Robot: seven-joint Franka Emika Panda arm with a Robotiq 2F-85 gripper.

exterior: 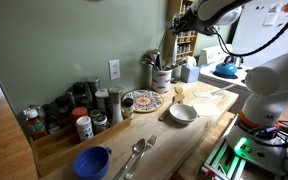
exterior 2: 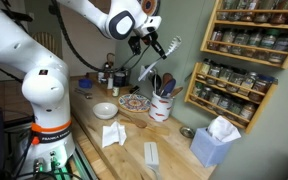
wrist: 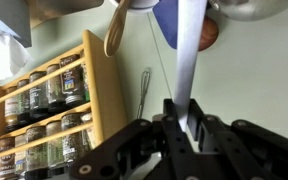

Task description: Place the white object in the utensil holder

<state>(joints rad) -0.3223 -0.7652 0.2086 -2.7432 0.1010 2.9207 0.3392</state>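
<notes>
Over the back of the counter, in an exterior view: my gripper hangs high above the utensil holder, which stands by the wall, just beside the patterned plate. The white object is a long kitchen utensil, but I cannot make out which kind at this size.
Grip, in an exterior view: the gripper is closed partway along the white object, which is off the counter, in the air above the holder.
Long axis, same view: the object lies on a steep slant. Its upper end points away from the gripper and upward, toward the spice rack.
Holder, same view: the utensil holder sits well below the object, mouth up, crowded with handles.
Wrist view, grip: 2 dark fingers pinch the white object, with no gap visible.
Wrist view, direction: the object runs straight out from the fingers toward a wooden spoon and a blue utensil, which I take to stand in the holder.
Next move, my judgement: with 1 arm, I must tip the long axis upright, handle down, then lower it between handles. Snagging one is the risk.
</notes>
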